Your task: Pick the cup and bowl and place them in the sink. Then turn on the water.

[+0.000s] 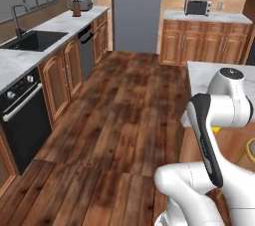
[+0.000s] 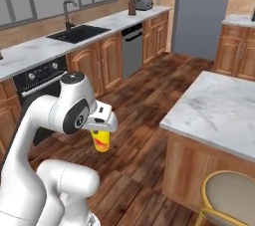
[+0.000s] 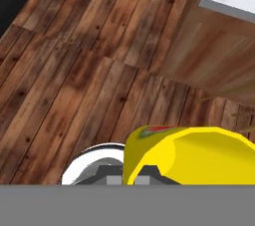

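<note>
1. In the right base view we see the gripper [image 2: 102, 133] at lower left of the frame, its jaws drawn together on the cup [image 2: 101, 141], which hangs below the white hand above the wooden floor [image 2: 144, 115].
2. The cup is yellow with a red-orange mark on its side. In the hand view it fills the lower right of the frame [image 3: 194, 155], with floor planks behind it.
3. In the left base view a small yellow part of the cup [image 1: 215, 130] shows at centre right, just beside the arm's dark forearm.
4. The sink [image 2: 79, 33] sits in the long marble counter at upper left of the right base view, well apart from the gripper. Its black faucet [image 2: 67, 11] stands behind the basin.
5. In the left base view the sink [image 1: 35, 41] lies at upper left.
6. The island counter [image 2: 219, 110] occupies the right of the right base view, near a cushioned stool [image 2: 229, 195] at lower right.
</note>
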